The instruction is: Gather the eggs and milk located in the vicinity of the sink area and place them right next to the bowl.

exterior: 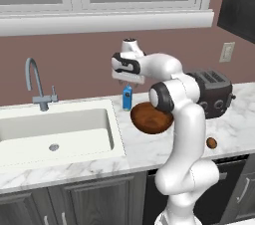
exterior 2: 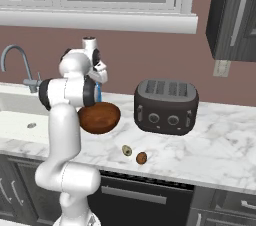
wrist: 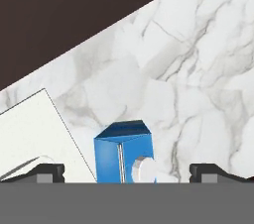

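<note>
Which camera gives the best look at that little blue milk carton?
The hand view: the milk sits close up between the open gripper's fingertips, top and label visible. The left base view shows it small, standing beside the bowl. In the right base view the arm mostly hides it.

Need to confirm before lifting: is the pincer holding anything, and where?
Nothing held: the open pincer hangs above the milk, its fingertips apart either side.

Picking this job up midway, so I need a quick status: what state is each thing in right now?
Gripper: open, above the milk, not touching it.
Milk: upright on the counter between sink and bowl, not gripped.
Brown egg: lying on the counter in front of the toaster.
Pale egg: lying beside the brown egg.
Bowl: upright on the counter.
Sink: dry, faucet off.
</note>
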